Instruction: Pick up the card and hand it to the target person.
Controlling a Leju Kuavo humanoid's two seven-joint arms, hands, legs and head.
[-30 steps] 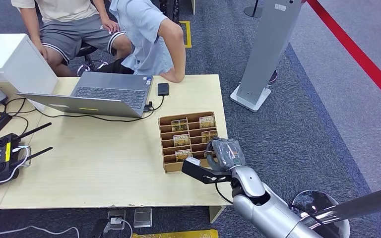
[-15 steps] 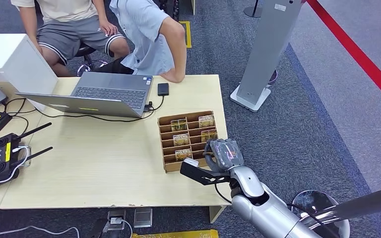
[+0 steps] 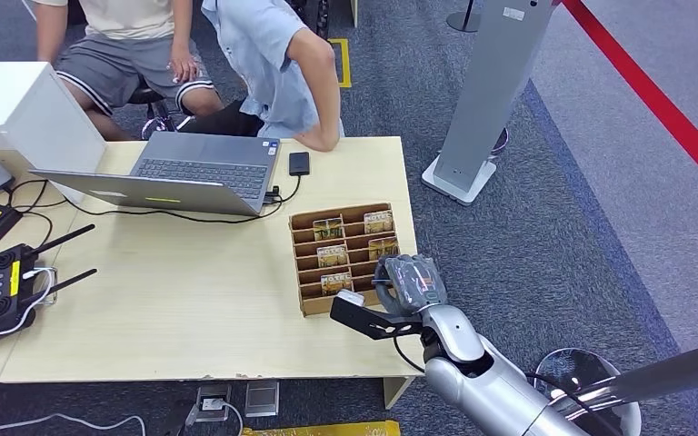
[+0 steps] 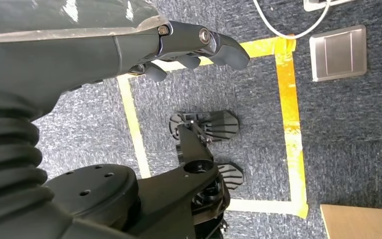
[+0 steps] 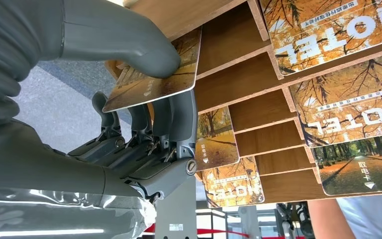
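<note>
Card, thin, glossy, printed with autumn trees (image 5: pixel 151 82): the right hand (image 5: pixel 129 114) is pinching it between thumb and fingers at the near corner of the brown cardboard slotted rack (image 3: pixel 345 259) on the pale wooden table (image 3: pixel 182 300). It is likely light, stiff and slippery; gripping across the flat faces near one edge is advisable. The left hand (image 4: pixel 189 47) is hanging released over the carpet.
</note>
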